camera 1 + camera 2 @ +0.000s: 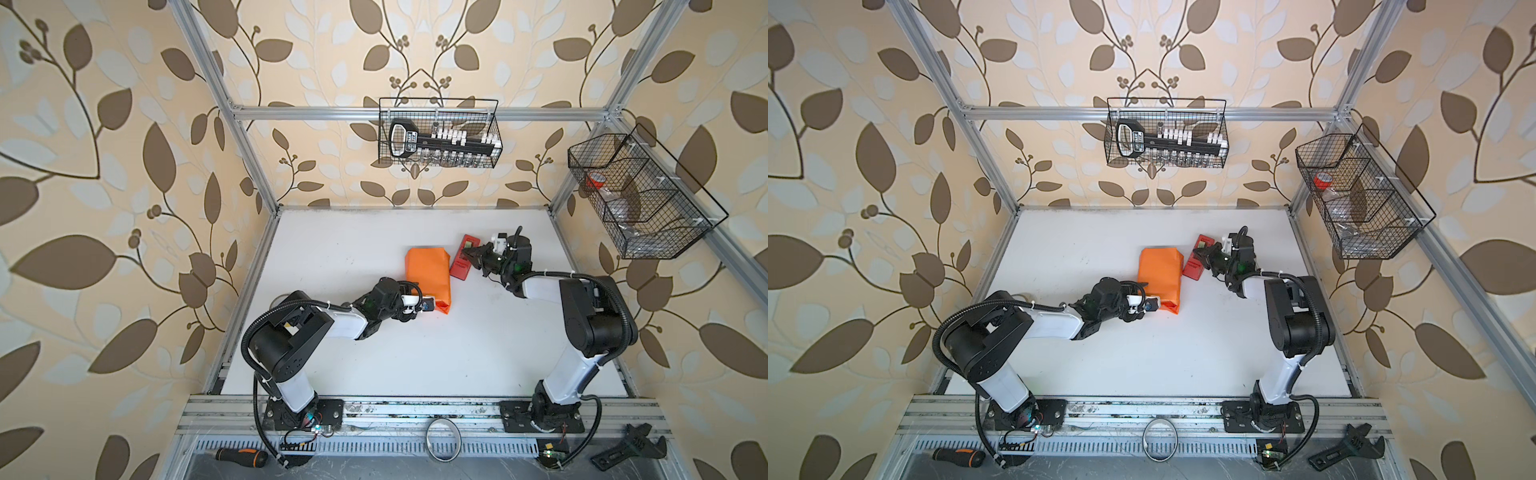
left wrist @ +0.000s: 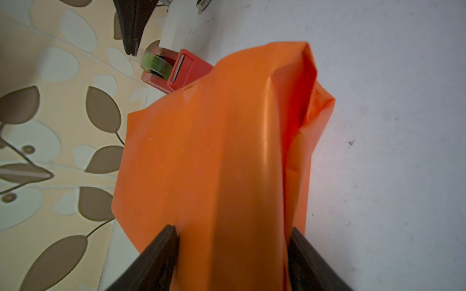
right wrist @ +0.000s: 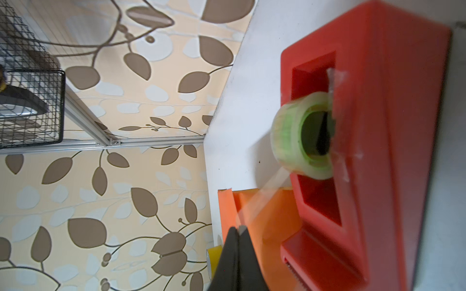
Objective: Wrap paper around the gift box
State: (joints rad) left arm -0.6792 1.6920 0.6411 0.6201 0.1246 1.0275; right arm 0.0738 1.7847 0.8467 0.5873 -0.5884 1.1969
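Left fingers [image 2: 156,254] clamp one end of the paper [image 2: 201,163], glossy orange round the hidden gift box on the bench [image 2: 390,126], while right fingers [image 3: 227,257], pinched shut on clear tape [image 3: 267,191] drawn from the red dispenser [image 3: 390,126], could tip it or foul the strip.

We see glossy orange paper [image 1: 428,270], a red tape dispenser [image 1: 461,262], clear tape [image 3: 281,141] on a green core [image 3: 295,131], a white table [image 1: 415,353], and beige wallpaper [image 1: 104,187] patterned with brown leaves.
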